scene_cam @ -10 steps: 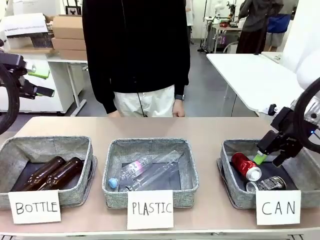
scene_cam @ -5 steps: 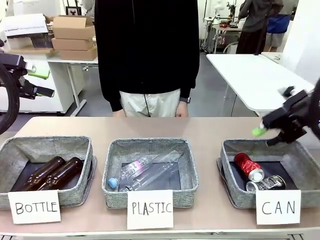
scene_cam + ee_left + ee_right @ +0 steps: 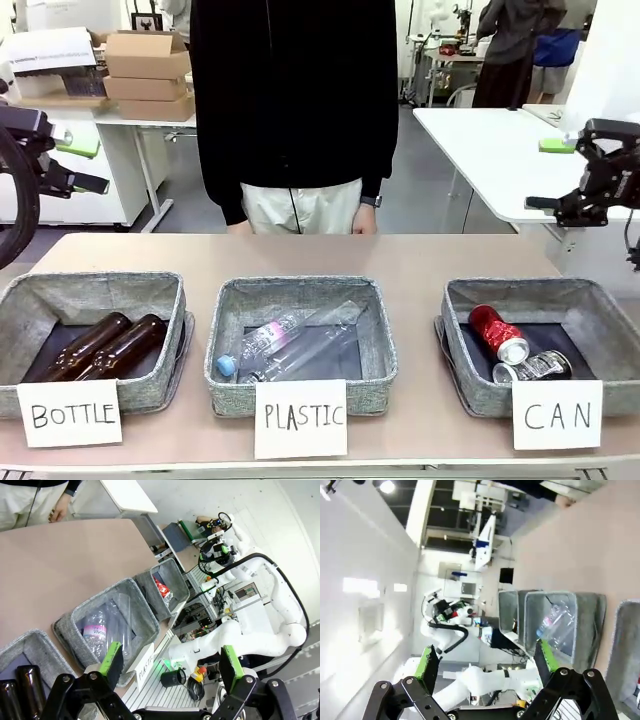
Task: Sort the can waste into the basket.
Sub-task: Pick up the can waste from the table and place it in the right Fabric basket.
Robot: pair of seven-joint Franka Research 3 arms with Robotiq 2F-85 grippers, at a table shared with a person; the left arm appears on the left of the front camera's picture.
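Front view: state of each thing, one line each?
red can: on its side in the CAN basket
black can: on its side, same basket, near the front wall
brown bottles: lying in the BOTTLE basket
plastic bottles: lying in the PLASTIC basket
left gripper: open, empty
right gripper: open, empty

Three white cards stood at the table's near edge, each handwritten in black capitals and leaning against a grey basket. Left card (image 3: pixel 68 413): "BOTTLE", fronting the basket with brown bottles (image 3: pixel 92 340). Middle card (image 3: pixel 300 417): "PLASTIC", fronting the basket with clear bottles (image 3: pixel 300 342). Right card (image 3: pixel 556 414): "CAN", fronting the basket (image 3: pixel 540 340) that held the red can (image 3: pixel 492 333) and black can (image 3: pixel 532 368). White lettering on the red can was too small to read. A pink label (image 3: pixel 262 338) on one clear bottle was illegible.
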